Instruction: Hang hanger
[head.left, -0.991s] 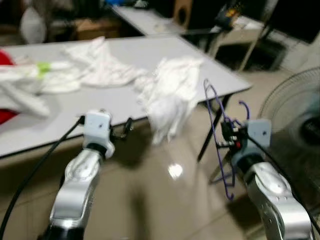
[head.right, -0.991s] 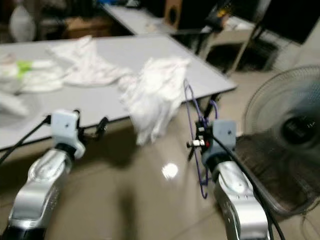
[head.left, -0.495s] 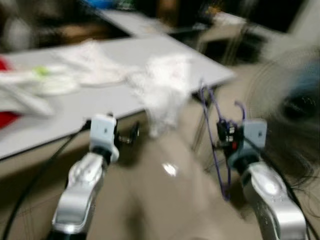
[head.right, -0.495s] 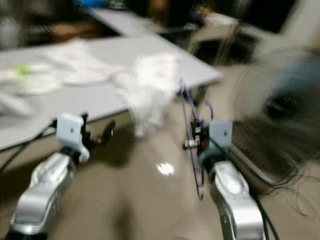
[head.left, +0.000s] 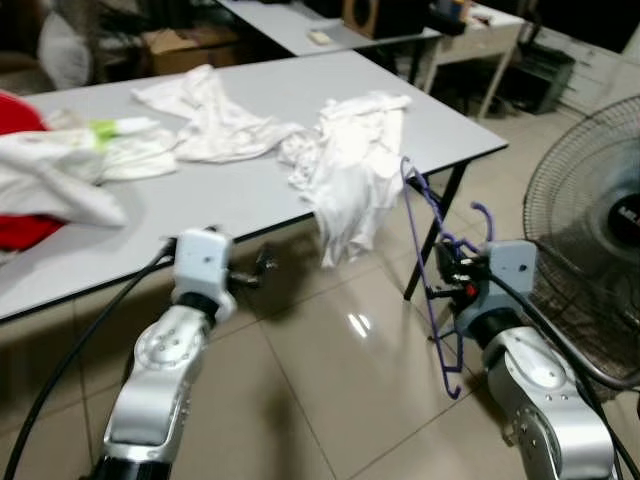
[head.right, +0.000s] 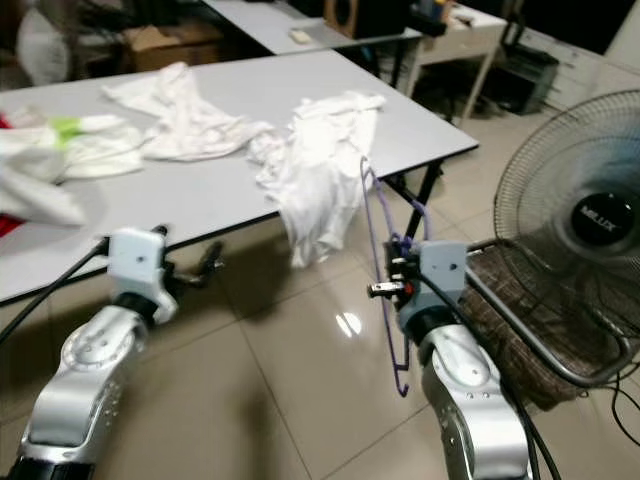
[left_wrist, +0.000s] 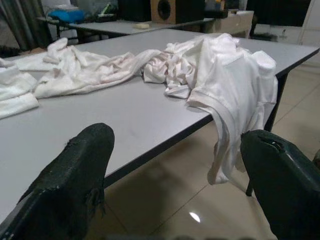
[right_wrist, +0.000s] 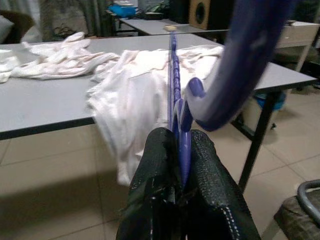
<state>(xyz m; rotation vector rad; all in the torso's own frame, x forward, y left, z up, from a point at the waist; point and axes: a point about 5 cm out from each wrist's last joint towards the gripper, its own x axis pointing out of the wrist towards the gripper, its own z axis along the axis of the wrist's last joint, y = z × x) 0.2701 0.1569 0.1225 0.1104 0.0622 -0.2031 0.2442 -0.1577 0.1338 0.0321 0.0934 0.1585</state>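
1. Hanger (head.left: 432, 262), thin purple wire, is already pinched in the right gripper (right_wrist: 181, 145), whose jaws press together on it nearer to me than the white shirt (head.left: 352, 170) that droops off the surface (head.left: 230, 195).
2. Its long axis stands nearly upright, hook curling toward the fan (head.left: 590, 240).
3. Left gripper (left_wrist: 175, 165), jaws spread, holds nothing; no rail is visible.

Clothes (head.left: 345, 170) lie on the table (head.left: 250, 195) ahead; a fan (head.left: 590, 240) stands right.
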